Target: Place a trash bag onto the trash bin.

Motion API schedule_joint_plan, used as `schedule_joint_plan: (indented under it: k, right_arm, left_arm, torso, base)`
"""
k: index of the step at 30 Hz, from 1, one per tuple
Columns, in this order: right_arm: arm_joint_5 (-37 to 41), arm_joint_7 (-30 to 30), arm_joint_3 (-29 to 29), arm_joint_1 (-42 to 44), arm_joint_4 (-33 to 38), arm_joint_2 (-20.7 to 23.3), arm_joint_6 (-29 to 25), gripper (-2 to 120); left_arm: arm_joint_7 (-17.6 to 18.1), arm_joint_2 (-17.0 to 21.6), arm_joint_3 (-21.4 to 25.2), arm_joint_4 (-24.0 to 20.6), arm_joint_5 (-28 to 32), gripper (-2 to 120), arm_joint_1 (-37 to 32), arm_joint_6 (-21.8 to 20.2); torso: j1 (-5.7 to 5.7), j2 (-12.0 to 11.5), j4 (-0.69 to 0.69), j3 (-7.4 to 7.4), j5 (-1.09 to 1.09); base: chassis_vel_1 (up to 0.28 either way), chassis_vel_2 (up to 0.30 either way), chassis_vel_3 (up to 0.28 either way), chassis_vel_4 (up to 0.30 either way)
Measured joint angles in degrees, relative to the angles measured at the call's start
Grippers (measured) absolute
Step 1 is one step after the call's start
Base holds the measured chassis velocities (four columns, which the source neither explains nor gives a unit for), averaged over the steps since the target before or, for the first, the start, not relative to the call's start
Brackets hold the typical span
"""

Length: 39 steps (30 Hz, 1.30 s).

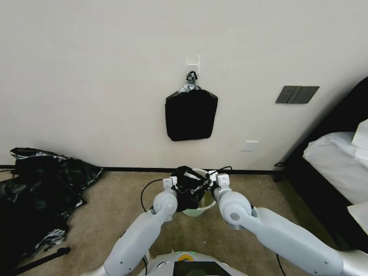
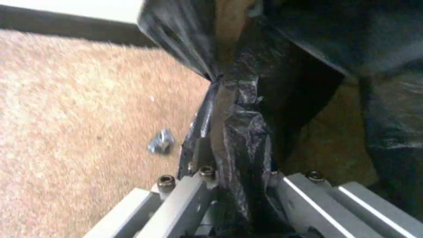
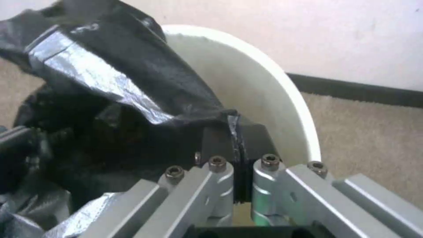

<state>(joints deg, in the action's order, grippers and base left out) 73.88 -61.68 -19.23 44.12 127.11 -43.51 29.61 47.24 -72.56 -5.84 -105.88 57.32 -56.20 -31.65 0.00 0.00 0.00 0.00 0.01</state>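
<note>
**Bag held over the bin, mouth not yet over the rim**

Both white arms reach forward from the robot's chest in the head view, meeting above the trash bin [image 1: 199, 209], which stands on the carpet close to the wall.

On the left, a heap of black plastic sheeting [image 1: 34, 195] lies on the floor, well apart from the work. The left gripper [image 1: 171, 183] is just beside the bin's left rim, and its wrist view shows its fingers [image 2: 194, 195] clenched on a bunched fold of the trash bag [image 1: 188, 188], with carpet showing beyond. A small crumpled scrap [image 2: 161, 142] lies on the carpet nearby.

Between the grippers the bag hangs as a crumpled black bundle over the bin's opening, covering its left part. On the wall above, a flat black stack of bags [image 1: 191, 115] hangs from a hook.

On the right, the right gripper [image 1: 218, 179] pinches the bag's edge tightly between its pads [image 3: 220, 185], held over the bin's cream rim [image 3: 282, 96].

Judging by this, the bag is picked up and brought to the bin, but its mouth seems barely spread; opening it, pushing it inside and folding the edge over the rim remain.
</note>
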Motion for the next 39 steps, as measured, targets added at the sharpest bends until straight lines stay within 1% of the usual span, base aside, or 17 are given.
schedule_joint_plan:
  k: [1,2,3,5,6,7,8,10,11,15,16,20,29,33,37,38,39]
  right_arm:
    - [0.00,0.00,0.00,0.00,0.00,0.00,0.00,0]
    - [-0.74,0.04,0.61,0.51,0.56,0.13,-0.20,0]
    - [-1.67,0.16,1.21,1.04,1.11,0.15,-0.48,0]
    - [-4.09,0.34,2.50,2.11,2.31,-0.30,-1.11,0]
    - [-4.09,0.34,2.50,2.11,2.31,-0.30,-1.11,0]
    - [-4.89,0.34,3.03,2.44,2.80,-0.57,-1.35,0]
    - [-5.23,0.34,3.34,2.60,3.07,-0.70,-1.47,0]
    - [-6.76,0.23,6.17,4.02,5.46,-1.59,-1.93,0]
    - [-6.76,0.23,6.17,4.02,5.46,-1.59,-1.93,0]
    - [-7.50,0.59,11.54,6.09,7.48,-1.43,-1.91,0]
    - [-7.50,0.59,11.54,6.09,7.48,-1.43,-1.91,0]
    - [-7.41,1.33,15.49,6.72,8.19,-0.16,-1.72,0]
    - [-4.66,2.33,20.51,6.65,7.47,1.88,-0.61,0]
    - [-3.99,2.68,21.20,6.66,7.08,2.15,-0.37,0]
    - [-3.84,2.57,20.42,6.89,7.65,1.87,0.09,0]
    - [-3.85,2.51,19.80,7.09,8.11,1.80,0.27,4]
    - [-3.85,2.51,19.80,7.09,8.11,1.80,0.27,4]
  left_arm:
    - [0.00,0.00,0.00,0.00,0.00,2,0.00,0.00]
    - [-0.78,0.19,0.38,-0.81,-1.07,2,-0.72,1.23]
    - [-1.95,0.47,0.87,-1.70,-2.40,2,-1.57,2.70]
    - [-5.40,1.13,2.19,-3.67,-5.83,2,-3.66,5.79]
    - [-5.40,1.13,2.19,-3.67,-5.83,2,-3.66,5.79]
    - [-6.81,1.37,2.70,-4.49,-7.42,2,-4.54,7.01]
    - [-7.10,1.44,2.81,-4.64,-7.77,2,-4.73,7.25]
    - [-9.49,2.71,4.49,-6.82,-11.82,2,-7.33,10.02]
    - [-9.49,2.71,4.49,-6.82,-11.82,2,-7.33,10.02]
    - [-10.35,3.95,6.06,-8.91,-14.01,2,-9.54,11.28]
    - [-10.35,3.95,6.06,-8.91,-14.01,2,-9.54,11.28]
    - [-10.86,4.49,7.43,-9.73,-14.25,2,-10.73,11.43]
    - [-11.31,5.29,8.90,-11.20,-13.72,2,-11.83,11.43]
    - [-11.55,5.68,9.13,-11.81,-13.52,2,-12.16,11.43]
    - [-11.70,5.75,9.23,-12.12,-13.49,1,-12.30,11.43]
    - [-11.80,5.75,9.27,-12.17,-13.49,1,-12.30,11.44]
    - [-11.80,5.75,9.27,-12.17,-13.49,1,-12.30,11.44]
  torso:
    - [0.00,0.00,0.00,0.00,0.00]
    - [0.00,0.00,0.00,0.00,-0.03]
    - [0.00,0.00,-0.01,0.00,-0.02]
    - [0.00,0.00,0.00,0.00,0.00]
    - [0.00,0.00,0.00,0.00,0.00]
    - [0.00,0.00,0.01,0.00,-0.01]
    - [0.00,0.00,0.01,0.00,-0.01]
    - [0.00,0.00,0.01,0.00,-0.01]
    - [0.00,0.00,0.01,0.00,-0.01]
    - [0.00,0.00,0.00,0.00,0.00]
    - [0.00,0.00,0.00,0.00,0.00]
    - [0.00,0.00,0.00,0.00,-0.01]
    - [0.00,0.00,0.00,0.00,-0.01]
    - [0.00,0.00,0.00,0.00,-0.01]
    - [0.00,0.00,0.00,0.00,-0.01]
    - [0.00,0.00,0.00,0.00,-0.01]
    - [0.00,0.00,0.00,0.00,-0.01]
  base:
    - [0.000,0.000,0.000,0.000]
    - [0.000,0.000,0.000,0.000]
    - [0.000,0.000,0.000,0.000]
    - [0.000,0.000,0.000,0.000]
    - [0.000,0.000,0.000,0.000]
    - [0.000,0.000,0.000,0.000]
    - [0.000,0.000,0.000,0.000]
    - [0.000,0.000,0.000,0.000]
    - [0.000,0.000,0.000,0.000]
    - [0.000,0.000,0.000,0.000]
    - [0.000,0.000,0.000,0.000]
    - [0.000,0.000,0.000,0.000]
    - [0.000,0.000,0.000,0.000]
    - [0.000,0.000,0.000,0.000]
    - [0.000,0.000,0.000,0.000]
    - [0.000,0.000,0.000,0.000]
    - [0.000,0.000,0.000,0.000]
